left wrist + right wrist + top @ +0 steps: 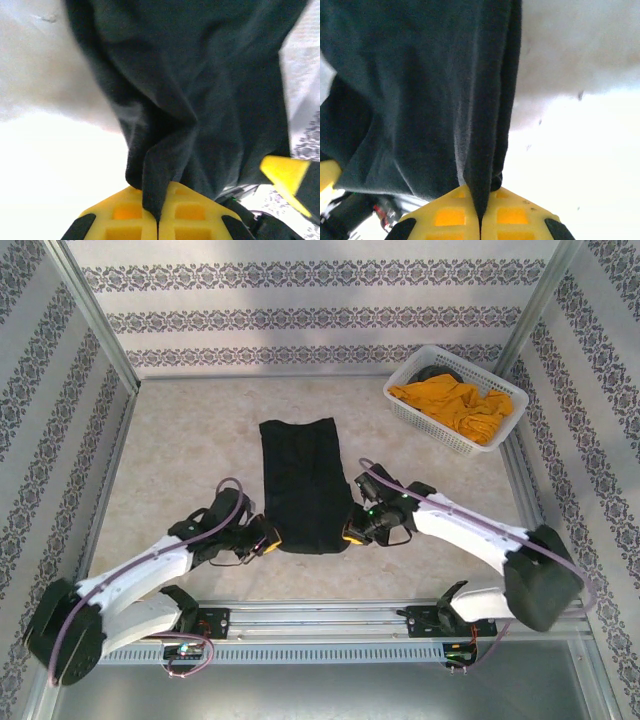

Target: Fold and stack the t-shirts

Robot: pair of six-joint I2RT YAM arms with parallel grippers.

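Black t-shirt point(302, 485): narrow folded strip, centre of table point(170, 460). Left gripper point(268, 538) and right gripper point(350, 532) each clamped on near hem corner. Risks: thin pinch slips on lift; uneven arm travel skews fold. Mustard-orange t-shirt point(455, 405) in basket point(430, 425), far right corner.

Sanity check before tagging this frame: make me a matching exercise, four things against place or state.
Things:
1 black shirt
2 orange shirt
3 basket
4 left gripper

Place or state:
a in the basket
b at the far right
c shut on the black shirt's near left corner
d laid out as a long strip, centre

Pairs: 1-d, 2-a, 3-b, 4-c
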